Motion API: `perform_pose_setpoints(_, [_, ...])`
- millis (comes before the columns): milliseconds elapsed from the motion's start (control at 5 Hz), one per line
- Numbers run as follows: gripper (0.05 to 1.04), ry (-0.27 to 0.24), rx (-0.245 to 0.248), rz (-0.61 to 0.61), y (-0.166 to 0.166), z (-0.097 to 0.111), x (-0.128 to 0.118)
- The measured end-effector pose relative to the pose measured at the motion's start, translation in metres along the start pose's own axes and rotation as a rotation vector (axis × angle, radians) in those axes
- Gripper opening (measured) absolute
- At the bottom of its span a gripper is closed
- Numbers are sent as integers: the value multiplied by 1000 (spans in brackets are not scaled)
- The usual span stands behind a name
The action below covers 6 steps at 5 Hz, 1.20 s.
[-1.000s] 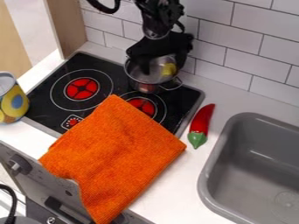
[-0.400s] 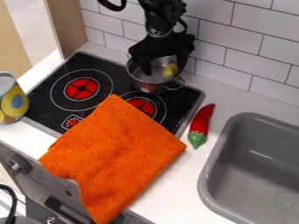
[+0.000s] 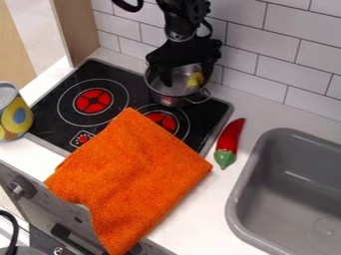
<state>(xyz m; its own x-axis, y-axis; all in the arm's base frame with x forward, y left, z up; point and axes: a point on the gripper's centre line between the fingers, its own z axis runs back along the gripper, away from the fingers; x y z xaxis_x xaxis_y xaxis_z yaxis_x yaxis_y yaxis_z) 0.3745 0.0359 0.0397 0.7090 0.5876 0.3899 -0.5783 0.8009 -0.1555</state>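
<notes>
The black gripper [image 3: 186,78] hangs over the metal pot [image 3: 172,99] at the back right of the stove [image 3: 100,74]. Its two fingers stand wide apart, one over the pot's left inside and the other by its right rim. A small yellow thing [image 3: 194,79] lies in the pot between them, with no finger visibly closed on it. In front of the pot an orange cloth [image 3: 130,174] covers part of the stove and hangs over the counter's front edge. A red pepper with a green end [image 3: 230,137] rests right of the stove.
A grey sink [image 3: 286,194] is set into the counter at the right. At the left edge stands a yellow patterned can [image 3: 15,117]. A tiled wall [image 3: 266,62] rises close behind the pot, and a wooden panel [image 3: 77,30] stands at the back left.
Over the last second the gripper and the pot have shifted slightly to the right. Since the later earlier frame they have stayed almost still.
</notes>
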Motion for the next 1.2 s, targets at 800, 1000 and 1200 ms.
perform_pose_setpoints(800, [705, 85, 49, -14, 7, -20, -5])
perform_pose_setpoints(1000, [406, 103, 48, -27, 5, -25, -6])
perform_pose_setpoints(1200, [260, 113, 44, -12, 4, -25, -5])
